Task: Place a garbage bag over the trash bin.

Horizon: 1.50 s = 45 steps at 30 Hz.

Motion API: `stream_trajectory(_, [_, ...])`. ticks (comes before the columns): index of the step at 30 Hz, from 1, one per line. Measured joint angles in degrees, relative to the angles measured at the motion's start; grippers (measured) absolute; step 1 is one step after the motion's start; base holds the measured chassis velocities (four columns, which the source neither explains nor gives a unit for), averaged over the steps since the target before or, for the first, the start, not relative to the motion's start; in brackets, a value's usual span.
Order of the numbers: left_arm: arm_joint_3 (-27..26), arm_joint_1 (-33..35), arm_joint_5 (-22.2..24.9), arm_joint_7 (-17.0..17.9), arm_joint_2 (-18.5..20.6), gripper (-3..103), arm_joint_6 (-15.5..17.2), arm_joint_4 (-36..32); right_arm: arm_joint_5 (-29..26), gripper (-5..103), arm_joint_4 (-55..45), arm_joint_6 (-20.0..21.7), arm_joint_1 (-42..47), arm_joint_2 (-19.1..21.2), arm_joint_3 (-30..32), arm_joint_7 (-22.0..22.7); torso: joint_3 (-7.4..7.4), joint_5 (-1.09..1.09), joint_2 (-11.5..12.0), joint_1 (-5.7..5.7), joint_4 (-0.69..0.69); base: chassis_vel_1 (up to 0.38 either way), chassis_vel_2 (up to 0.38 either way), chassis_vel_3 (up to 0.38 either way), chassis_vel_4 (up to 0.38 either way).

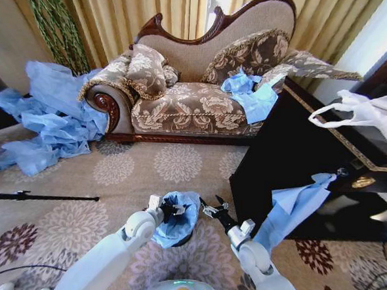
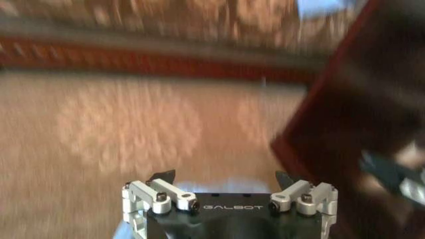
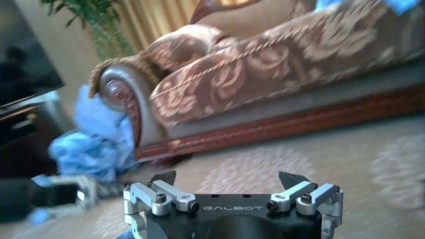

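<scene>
The light blue garbage bag [image 1: 175, 223] lies crumpled over the top of the black trash bin [image 1: 186, 238], and only a dark sliver of the bin shows under it. My left gripper [image 1: 175, 209] sits at the bag's upper left edge. In the left wrist view my left gripper [image 2: 224, 175] is open, nothing between its fingers. My right gripper [image 1: 211, 206] hovers just right of the bag, apart from it. Seen from its own wrist, my right gripper [image 3: 227, 175] is open and holds nothing.
A patterned sofa [image 1: 203, 93] stands behind, with blue plastic [image 1: 249, 92] on its seat. A heap of blue sheeting [image 1: 50, 123] lies at its left. A dark cabinet [image 1: 291, 157] on the right carries a white handled bag [image 1: 373, 113] and a hanging blue sheet [image 1: 295, 207]. A black rod [image 1: 39, 196] lies on the carpet.
</scene>
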State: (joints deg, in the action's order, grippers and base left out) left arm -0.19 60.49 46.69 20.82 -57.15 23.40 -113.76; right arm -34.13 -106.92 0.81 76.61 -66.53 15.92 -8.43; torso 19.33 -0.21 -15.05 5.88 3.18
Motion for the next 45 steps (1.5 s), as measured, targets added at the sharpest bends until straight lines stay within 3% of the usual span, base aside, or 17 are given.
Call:
stream_trajectory(1, [-1.13,1.11,-2.16,0.63,0.77,100,-2.33,-1.35,1.99,100,-1.89,-0.59,1.89,-0.36,1.43,1.86,0.00,-0.01,0.00,0.00,0.06,0.000,0.000,0.000,0.000])
stream_trajectory(4, [-2.34,2.71,-5.11,0.55,1.40,100,-4.39,-2.09,3.58,100,-3.24,-1.33,3.05,-0.70,2.32,3.42,0.00,0.01,0.00,0.00,0.06,0.000,0.000,0.000,0.000])
stream_trajectory(5, [-4.92,6.65,-11.20,-0.16,2.67,100,-8.07,-2.95,5.64,100,-5.60,-2.18,5.18,-1.18,3.58,5.99,0.00,0.02,0.00,0.00,-0.01,0.000,0.000,0.000,0.000])
stream_trajectory(7, [-10.94,13.96,-19.48,-1.38,3.73,100,-11.65,-4.69,8.15,100,-9.03,-2.95,8.70,-1.98,5.45,9.04,0.00,-0.02,0.00,0.00,-0.01,0.000,0.000,0.000,0.000])
stream_trajectory(8, [-10.94,13.96,-19.48,-1.38,3.73,100,-11.65,-4.69,8.15,100,-9.03,-2.95,8.70,-1.98,5.45,9.04,0.00,-0.02,0.00,0.00,-0.01,0.000,0.000,0.000,0.000])
stream_trajectory(11, [-21.80,28.38,-25.26,-1.97,1.31,100,-12.89,-10.05,12.76,100,-13.28,-4.55,14.22,-4.18,7.02,12.93,-0.01,0.01,0.00,0.00,-0.01,0.000,0.000,0.000,0.000])
stream_trajectory(14, [-25.77,35.19,-28.62,-3.33,-1.46,100,-13.71,-12.53,15.31,100,-14.75,-4.89,16.64,-6.10,7.13,14.21,-0.01,0.01,0.01,-0.01,-0.02,0.000,0.000,0.000,0.000])
stream_trajectory(20, [-32.33,49.26,-37.60,-7.59,-11.56,100,-21.01,-17.15,17.90,100,-15.65,-7.52,22.49,-8.47,7.46,13.52,-0.01,0.01,0.00,-0.01,-0.01,0.000,0.000,0.000,0.000])
stream_trajectory(24, [-32.77,56.59,-40.96,-9.05,-15.53,100,-25.69,-19.57,17.79,100,-15.19,-10.44,25.34,-8.52,9.65,10.68,-0.01,0.02,0.00,-0.01,-0.03,0.000,0.000,0.000,0.000])
stream_trajectory(28, [-33.95,61.09,-41.61,-11.67,-17.07,100,-28.09,-22.26,15.71,100,-16.01,-11.43,27.71,-9.07,13.18,7.36,-0.01,0.03,0.00,-0.01,-0.01,0.000,0.000,0.000,0.000])
stream_trajectory(31, [-36.45,62.47,-40.52,-13.93,-17.59,100,-28.52,-23.56,14.58,100,-17.49,-11.27,28.85,-10.30,15.68,4.79,-0.01,0.01,0.00,-0.01,-0.02,0.000,0.000,0.000,0.000])
stream_trajectory(34, [-41.74,63.72,-36.93,-16.53,-17.73,100,-27.84,-25.61,11.26,100,-21.81,-8.08,30.43,-13.12,19.75,0.34,0.00,0.01,0.00,-0.01,0.01,0.000,0.000,0.000,0.000])
stream_trajectory(38, [-44.29,63.10,-29.43,-16.76,-16.87,100,-21.64,-29.21,8.67,100,-26.14,-5.44,30.61,-13.47,21.25,0.44,0.00,0.02,0.00,0.00,-0.01,0.000,0.000,0.000,0.000])
stream_trajectory(39, [-44.29,63.10,-29.43,-16.76,-16.87,100,-21.64,-29.21,8.67,100,-26.14,-5.44,30.61,-13.47,21.25,0.44,0.00,0.02,0.00,0.00,-0.01,0.000,0.000,0.000,0.000])
stream_trajectory(41, [-44.07,59.74,-27.38,-16.54,-15.59,100,-17.28,-29.75,8.91,100,-26.99,-3.66,28.59,-12.84,20.04,3.08,0.00,0.01,0.00,0.00,-0.02,0.000,0.000,0.000,0.000])
stream_trajectory(42, [-44.07,59.74,-27.38,-16.54,-15.59,100,-17.28,-29.75,8.91,100,-26.99,-3.66,28.59,-12.84,20.04,3.08,0.00,0.01,0.00,0.00,-0.02,0.000,0.000,0.000,0.000])
stream_trajectory(45, [-42.78,52.27,-23.76,-15.94,-13.16,100,-10.63,-29.46,9.43,100,-26.18,-0.12,24.03,-11.10,18.41,6.25,0.00,0.01,0.00,0.00,-0.02,0.000,0.000,0.000,0.000])
